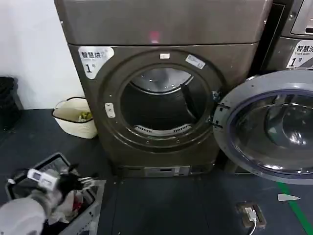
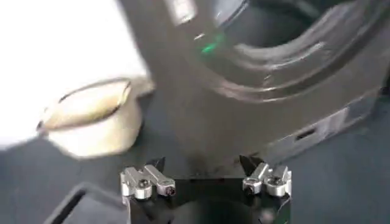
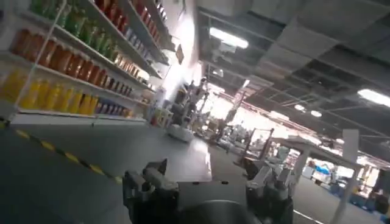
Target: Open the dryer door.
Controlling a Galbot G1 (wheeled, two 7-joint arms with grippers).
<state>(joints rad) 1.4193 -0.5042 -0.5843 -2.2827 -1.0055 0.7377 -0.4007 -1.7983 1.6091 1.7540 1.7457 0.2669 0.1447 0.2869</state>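
The brown dryer (image 1: 161,29) stands straight ahead. Its round door (image 1: 274,127) is swung wide to the right on its hinge, with the glass facing me. The drum opening (image 1: 161,105) is uncovered and dark inside. My left gripper (image 1: 87,181) hangs low at the left, well short of the dryer and above a grey bin. In the left wrist view the left gripper (image 2: 203,164) is open and holds nothing, facing the dryer's lower front (image 2: 244,103). The right gripper (image 3: 210,173) is open too, with nothing in it, and faces a shop aisle away from the dryer.
A white basket (image 1: 76,116) sits on the floor left of the dryer. A grey bin (image 1: 90,205) of items is under my left arm. A second machine (image 1: 298,34) stands behind the open door. A green floor line (image 1: 296,208) and a small device (image 1: 250,214) lie at the right.
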